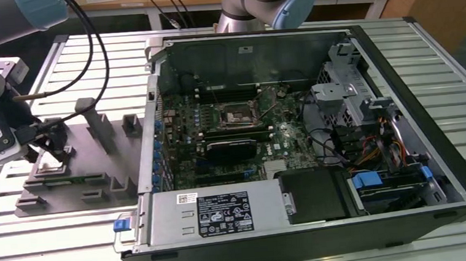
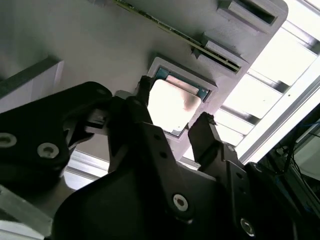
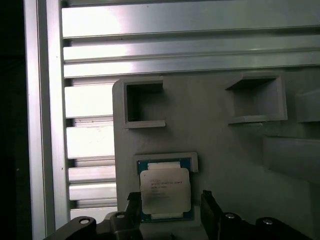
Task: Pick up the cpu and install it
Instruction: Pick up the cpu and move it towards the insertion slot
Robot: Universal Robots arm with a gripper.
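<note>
Sitting wide across the slatted metal table [image 1: 425, 55] is the open computer case [image 1: 299, 132], motherboard exposed. On the exterior view's left, just beside the case, lies the grey fixture plate [image 1: 80, 178]. Down over it hangs the gripper [image 2: 172, 107], fingers spread apart, one on each side of the cpu [image 3: 165, 190], holding nothing. And the cpu lies flat in its shallow recess on that plate, shiny top up, outside the case.
</note>
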